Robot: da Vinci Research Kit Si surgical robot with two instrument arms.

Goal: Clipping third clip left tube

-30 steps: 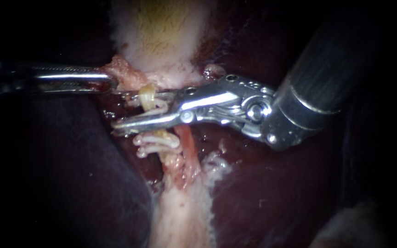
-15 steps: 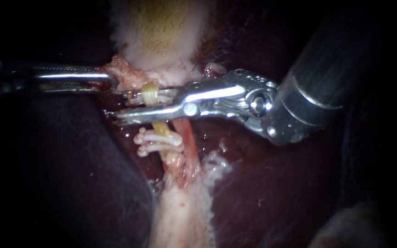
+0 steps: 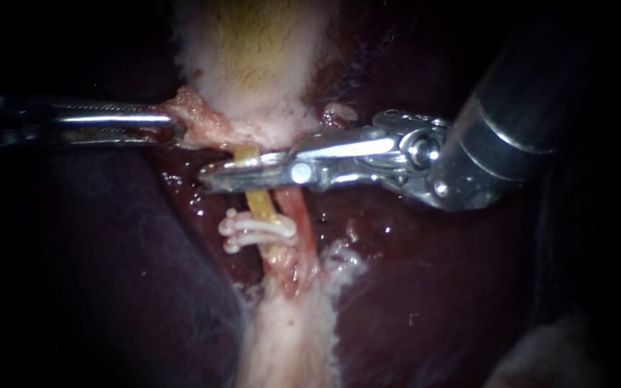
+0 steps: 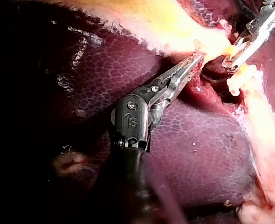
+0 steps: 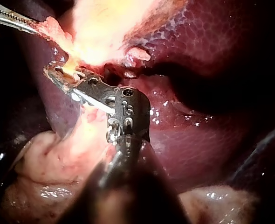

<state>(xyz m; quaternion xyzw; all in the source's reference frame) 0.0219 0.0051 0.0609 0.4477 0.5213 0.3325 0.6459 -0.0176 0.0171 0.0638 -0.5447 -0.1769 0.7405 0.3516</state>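
While our left instrument [image 3: 176, 129] holds pink tissue [image 3: 199, 121] at the gallbladder [image 3: 253, 57] edge, jaws closed on it, our right instrument [image 3: 213, 177] clamps its jaws narrowly across the yellow left tube [image 3: 260, 203], just on the far side of two white clips [image 3: 260, 228]. We judge the third clip to be mid-squeeze, though it is hidden between the jaws. Release and withdrawal remain.
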